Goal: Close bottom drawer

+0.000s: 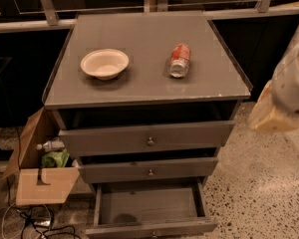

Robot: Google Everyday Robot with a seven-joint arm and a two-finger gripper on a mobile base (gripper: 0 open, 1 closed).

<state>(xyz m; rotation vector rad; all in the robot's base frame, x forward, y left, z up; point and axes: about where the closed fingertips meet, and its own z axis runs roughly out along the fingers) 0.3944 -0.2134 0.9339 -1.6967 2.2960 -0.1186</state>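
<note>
**While the bottom drawer (149, 208) is standing open, the gripper (269, 114) is hanging off to the right**

Since the bottom drawer is jutting out well past the middle drawer (149, 169) and the top drawer (147, 138) above it, with its bare inside showing, the closing is not yet begun as far as can be seen. It is sitting at the foot of the grey cabinet (144, 88), just above the speckled floor (249, 193), with its slim front panel and small knob reaching the lower edge of the view. The two upper drawers are also sitting slightly forward, though far less.

The gripper is hovering at the right edge of the view, about level with the top drawer and well apart from the cabinet, touching nothing. Whether it is apart or together I cannot tell.

On the cabinet top a pale bowl (104, 63) and a can (179, 59) lying on its side are resting apart from each other. A cardboard box (40, 183) is standing open beside the cabinet on the left.

What is remaining, in my judgement, is everything: bringing the gripper down to the low front panel and pushing it straight in until it is sitting flush.
</note>
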